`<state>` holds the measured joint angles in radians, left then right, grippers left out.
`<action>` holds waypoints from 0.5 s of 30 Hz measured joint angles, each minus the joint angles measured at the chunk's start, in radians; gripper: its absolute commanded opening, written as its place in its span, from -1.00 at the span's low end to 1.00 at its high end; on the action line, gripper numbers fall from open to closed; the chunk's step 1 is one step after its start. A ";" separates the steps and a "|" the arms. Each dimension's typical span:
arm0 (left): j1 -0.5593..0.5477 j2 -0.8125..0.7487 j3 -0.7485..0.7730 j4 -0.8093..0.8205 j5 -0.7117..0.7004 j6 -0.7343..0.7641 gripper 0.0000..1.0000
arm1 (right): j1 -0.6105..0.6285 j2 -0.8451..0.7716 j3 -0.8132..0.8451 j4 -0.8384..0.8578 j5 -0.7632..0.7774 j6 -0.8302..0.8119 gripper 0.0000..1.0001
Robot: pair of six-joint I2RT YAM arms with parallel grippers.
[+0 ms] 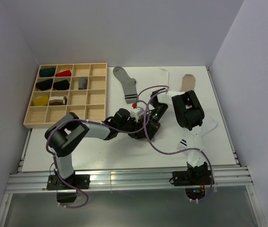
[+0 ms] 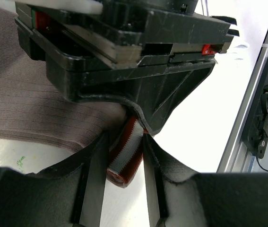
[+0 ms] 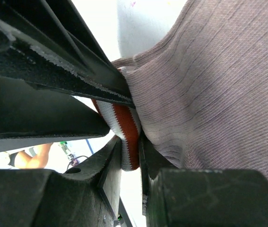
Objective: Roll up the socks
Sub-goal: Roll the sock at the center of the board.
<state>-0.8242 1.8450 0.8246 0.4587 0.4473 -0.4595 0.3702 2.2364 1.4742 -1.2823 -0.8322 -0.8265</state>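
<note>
A taupe sock (image 3: 209,80) with a red-and-white striped cuff (image 2: 124,158) hangs between both grippers near the table's middle. In the left wrist view my left gripper (image 2: 125,138) is closing on that cuff, with the sock's ribbed body (image 2: 34,99) spread to the left. My right gripper (image 3: 130,140) pinches the same cuff (image 3: 126,127) from the opposite side. From above, the left gripper (image 1: 133,126) and right gripper (image 1: 149,124) meet tip to tip. Another, tan sock's toe (image 1: 188,81) shows past the right arm.
A grey sock with dark cuff stripes (image 1: 124,81) lies at the back centre, with a plain white sock (image 1: 165,75) beside it. A white sock with black stripes (image 1: 193,142) lies under the right arm. A wooden compartment tray (image 1: 72,65) at the back left holds several rolled socks.
</note>
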 measured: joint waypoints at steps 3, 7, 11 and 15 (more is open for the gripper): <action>-0.001 0.000 0.000 -0.001 0.000 0.000 -0.31 | 0.000 0.005 0.003 -0.001 0.000 0.011 -0.66; -0.003 0.010 0.001 -0.003 0.000 -0.005 -0.68 | 0.000 0.006 0.005 0.002 0.001 0.028 -0.54; -0.002 0.029 0.018 -0.008 0.003 -0.024 -0.99 | -0.002 0.003 0.003 0.008 0.003 0.062 -0.20; -0.002 0.041 0.036 -0.022 0.004 -0.055 -0.99 | -0.003 -0.043 -0.032 0.039 0.013 0.093 -0.10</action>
<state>-0.8261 1.8862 0.8604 0.4366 0.4511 -0.5140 0.3672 2.1937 1.4422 -1.2430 -0.8196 -0.7330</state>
